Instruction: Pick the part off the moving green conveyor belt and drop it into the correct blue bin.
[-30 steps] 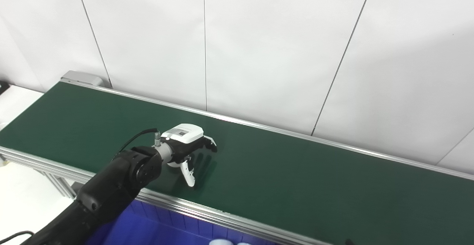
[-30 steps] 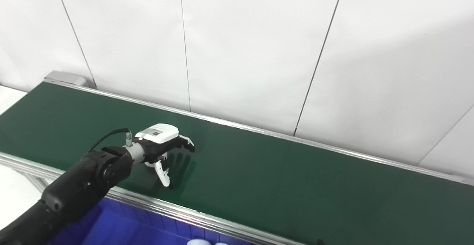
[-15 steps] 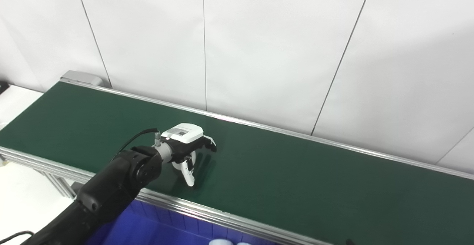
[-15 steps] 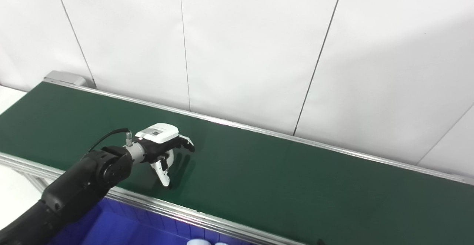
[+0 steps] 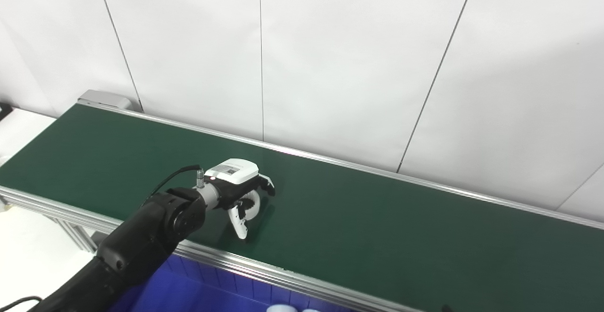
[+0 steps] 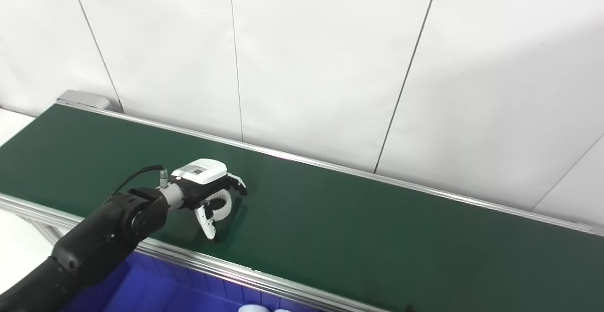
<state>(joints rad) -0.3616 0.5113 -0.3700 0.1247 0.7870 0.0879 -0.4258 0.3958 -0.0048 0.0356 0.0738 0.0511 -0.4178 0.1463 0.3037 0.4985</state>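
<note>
Left hand reaching over the green conveyor belt, its black arm entering from the lower left edge and crossing the near aluminium rail. The hand is poised palm-down just above the belt surface, white back plate uppermost, dark fingers curled forward and the thumb pointing down toward the belt. Beneath the palm, between fingers and thumb, lies the part (a small white ring-shaped piece, largely hidden by the hand); the fingers curve around it, but whether they actually grip it or only enclose it cannot be told from either view. The blue bin sits below the near rail at the lower edge, with two pale rounded items just visible inside it. White wall panels stand behind the far rail. The right hand is out of view.
</note>
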